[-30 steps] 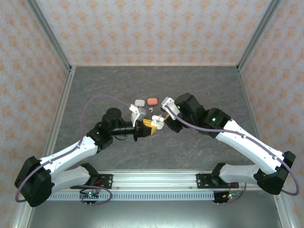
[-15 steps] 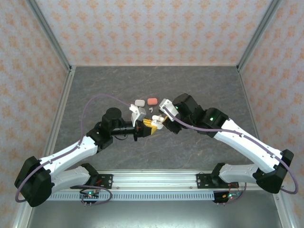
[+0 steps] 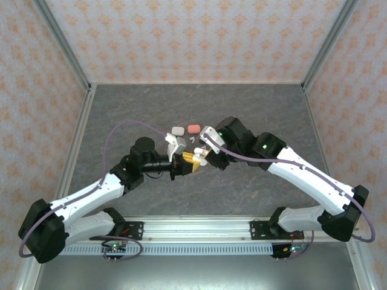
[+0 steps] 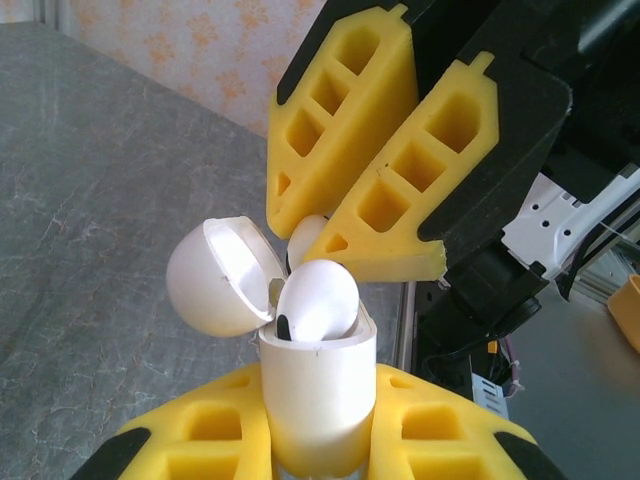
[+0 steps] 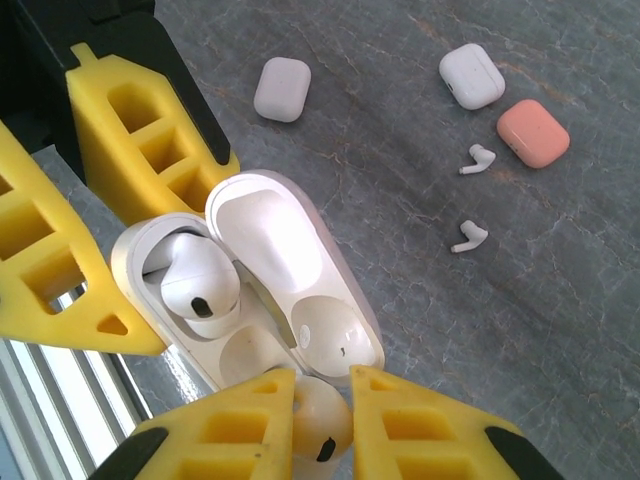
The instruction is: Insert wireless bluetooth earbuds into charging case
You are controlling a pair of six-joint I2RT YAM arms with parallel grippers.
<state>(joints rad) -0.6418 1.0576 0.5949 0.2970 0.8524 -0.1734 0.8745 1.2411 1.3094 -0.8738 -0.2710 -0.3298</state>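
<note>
left end effector [image 4: 320, 420] is clamped on the body of the open case [image 5: 265, 230], holding it up off the worktop [image 5: 400, 300] with the lid swung back. right end effector [image 5: 322, 400] is pinched nearly closed on the held earbud [image 5: 320, 425], right at the case's mouth.

progress, as i judge it, is about midway for this case. the seated earbud [image 5: 195, 280] is in one socket and the empty well [image 5: 245, 355] beside it waits for the held one. two loose earbuds [image 5: 480, 158] [image 5: 468, 236] lie on the worktop, well apart from the end effectors. near them are three closed cases, two white [image 5: 283, 88] [image 5: 471, 75] and one coral [image 5: 533, 132] (whether these are filled i cannot tell).

the held earbud's rounded head sticks out past the fingertips toward the case. its stem is hidden between the pads, so its long axis probably runs back along the fingers. the seated earbud stands head up with its stem down in the socket, axis along the case's depth. the loose earbuds lie flat and roughly parallel, heads to the right and stems trailing down-left in the right wrist view.
</note>
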